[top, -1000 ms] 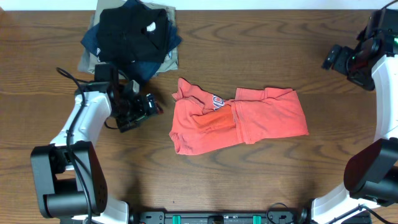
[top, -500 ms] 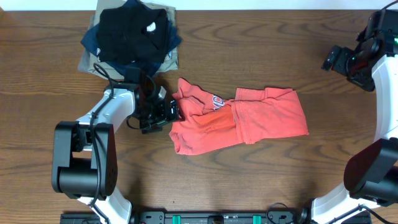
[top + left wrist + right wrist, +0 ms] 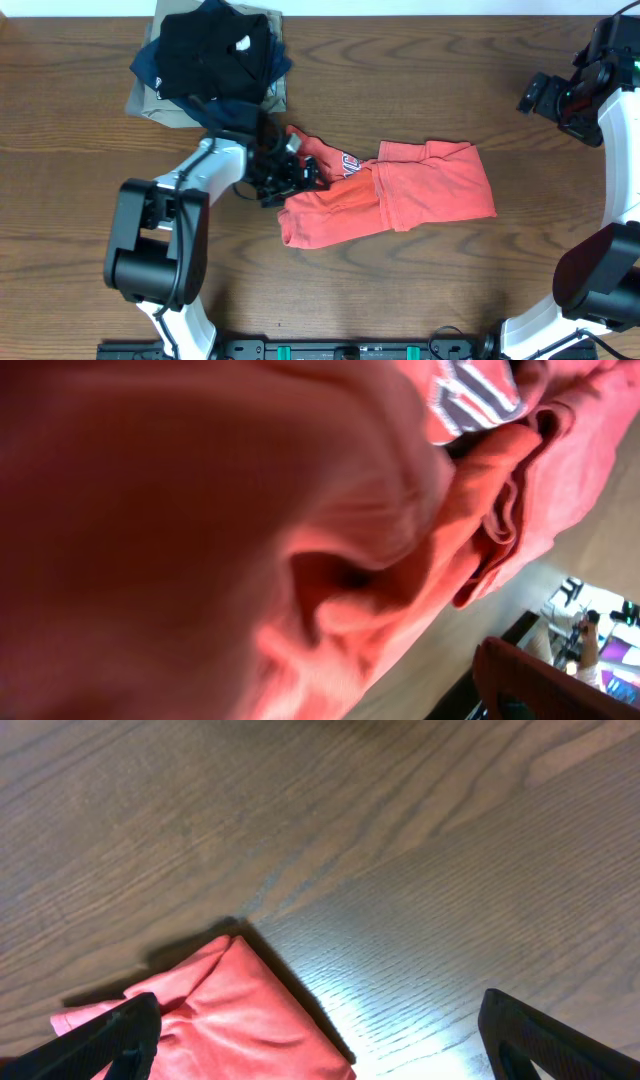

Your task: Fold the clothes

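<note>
Your left gripper has swung right onto the left edge of the crumpled red-orange cotton T-shirt at the middle of the brown wooden table, its fingers spread wide. Your right gripper hangs far right, fingers released, holding nothing.

We note the T-shirt as soft, matt cotton-like cloth, rumpled and creased; its lettering is a flatter print. Tabletop: dark grained wood, smooth, with a sheen under the light. Garments at the far left corner: matt dark cloth. Left arm's shell: smooth white plastic.
</note>
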